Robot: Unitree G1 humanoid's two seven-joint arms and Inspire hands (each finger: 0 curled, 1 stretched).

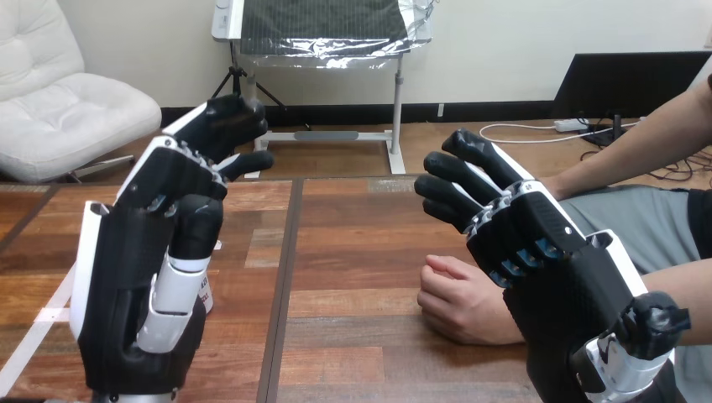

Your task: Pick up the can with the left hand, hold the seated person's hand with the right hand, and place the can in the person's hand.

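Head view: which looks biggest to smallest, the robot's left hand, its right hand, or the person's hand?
Tied for largest: left hand and right hand, both close to the camera, so no ranking.
Smallest: the person's hand, partly behind the right hand.

Left hand (138, 277) and right hand (546, 252) aloft, fingers (458, 189) relaxed.
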